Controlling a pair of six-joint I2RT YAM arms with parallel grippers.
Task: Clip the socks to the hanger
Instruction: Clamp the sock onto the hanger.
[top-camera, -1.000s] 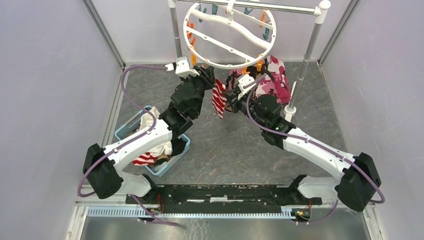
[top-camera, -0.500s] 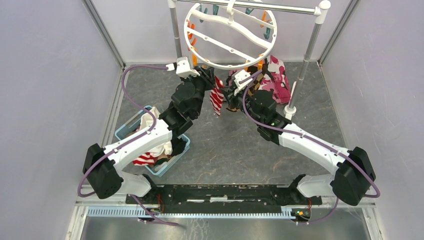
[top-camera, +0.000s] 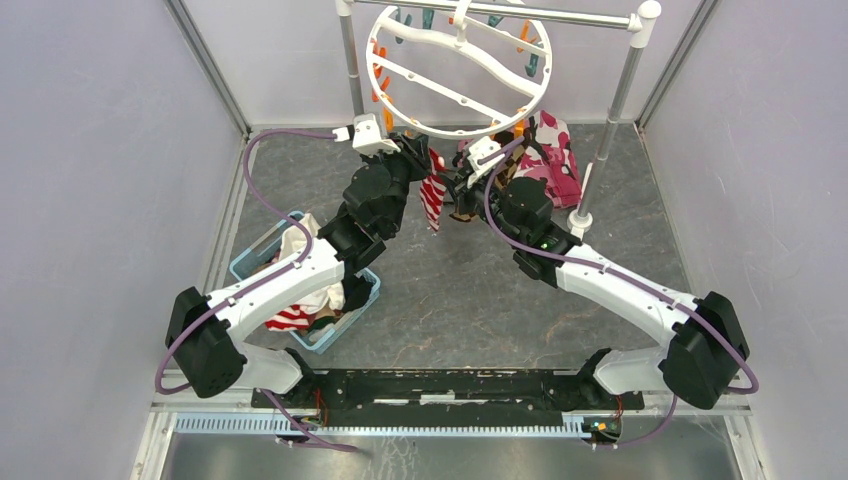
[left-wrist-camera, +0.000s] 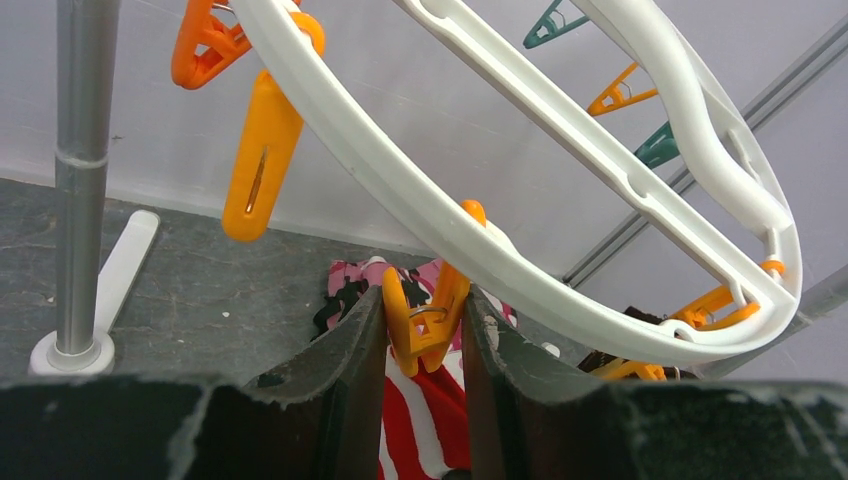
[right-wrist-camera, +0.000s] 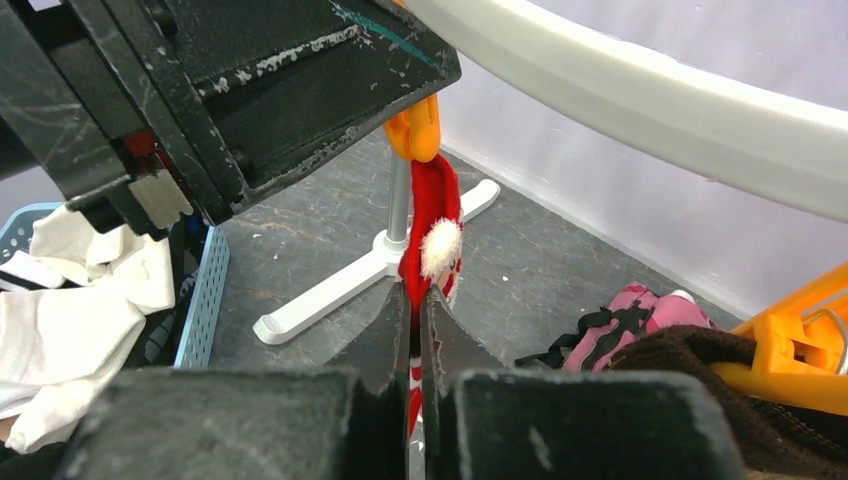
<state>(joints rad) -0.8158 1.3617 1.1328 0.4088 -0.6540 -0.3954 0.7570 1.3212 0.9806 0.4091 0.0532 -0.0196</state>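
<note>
The hanger (top-camera: 455, 95), a white ring with crossbars, hangs from the back rail. In the left wrist view my left gripper (left-wrist-camera: 425, 300) is shut on an orange clothespin (left-wrist-camera: 425, 315) under the rim (left-wrist-camera: 400, 190), one finger (left-wrist-camera: 350, 340) on each side. A red-and-white striped sock (top-camera: 435, 200) hangs between the two arms. My right gripper (right-wrist-camera: 415, 300) is shut on this sock (right-wrist-camera: 432, 215), and the sock's top reaches the clothespin's lower end (right-wrist-camera: 415, 130). I cannot tell whether the sock sits between the pin's tips. A brown sock (right-wrist-camera: 690, 360) hangs close on the right.
A blue basket (top-camera: 250, 262) with more laundry stands beside the left arm. The pink camouflage cloth (top-camera: 555, 160) lies on the floor under the hanger's right side. Rail poles (top-camera: 615, 100) stand at both sides, one footed by the right arm. More orange and teal pins line the rim (left-wrist-camera: 258, 150).
My right gripper has moved slightly left and up toward the hanger, carrying the striped sock's top to the clothespin. The left gripper has stayed on the clothespin.
</note>
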